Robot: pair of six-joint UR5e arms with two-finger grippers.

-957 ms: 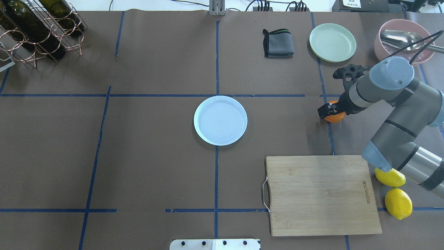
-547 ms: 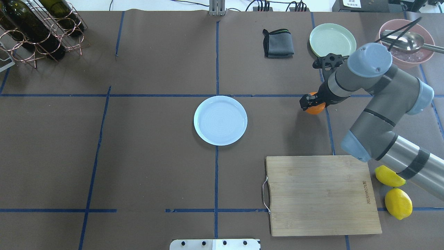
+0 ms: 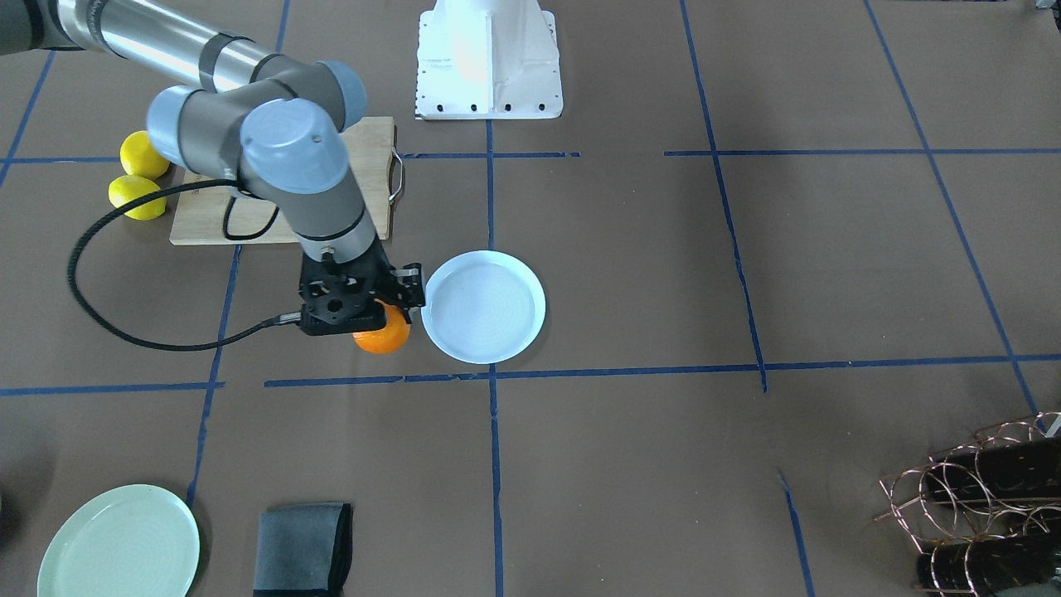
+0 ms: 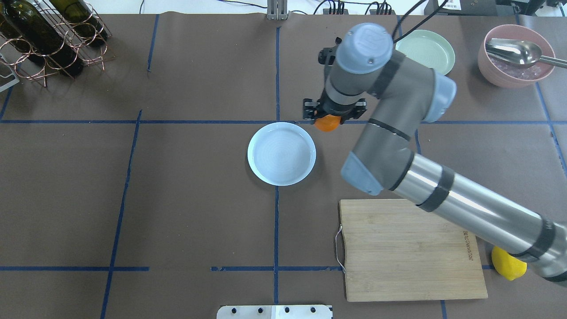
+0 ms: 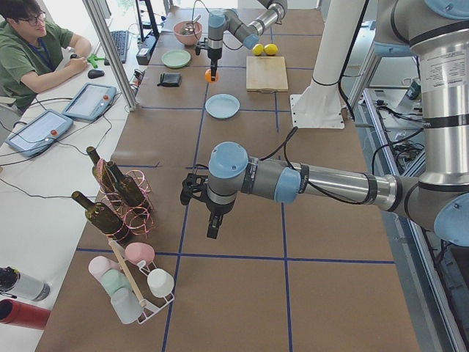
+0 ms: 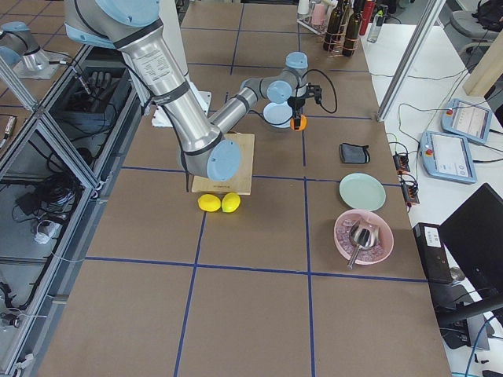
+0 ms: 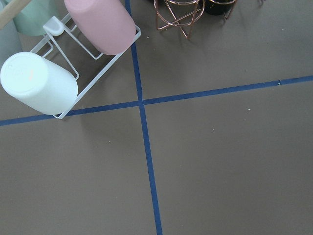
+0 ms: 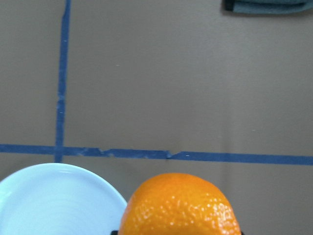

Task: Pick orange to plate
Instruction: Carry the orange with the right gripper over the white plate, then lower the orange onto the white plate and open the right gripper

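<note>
The bright orange [image 4: 328, 123] hangs between the fingers of my right gripper [image 4: 331, 117], which is shut on it, a little above the table. It sits just off the far right rim of the round white plate [image 4: 281, 153], which holds nothing. The front-facing view shows the orange [image 3: 383, 336] beside the plate [image 3: 483, 307] and under the gripper [image 3: 365, 311]. In the right wrist view the orange [image 8: 180, 205] fills the bottom edge, with the plate [image 8: 54, 200] to its left. My left gripper [image 5: 212, 224] hovers far away near the bottle rack; I cannot tell its state.
A wooden cutting board [image 4: 412, 248] lies at the near right with a lemon [image 4: 509, 266] beside it. A mint-green plate [image 4: 432, 48], a pink bowl with a spoon [image 4: 516, 55] and a folded grey cloth [image 3: 302, 547] are at the far right. A wine rack [image 4: 48, 35] stands far left.
My right arm has swung left with the orange held in it, from the right part of the table to the plate's far right rim. The plate has not moved.
</note>
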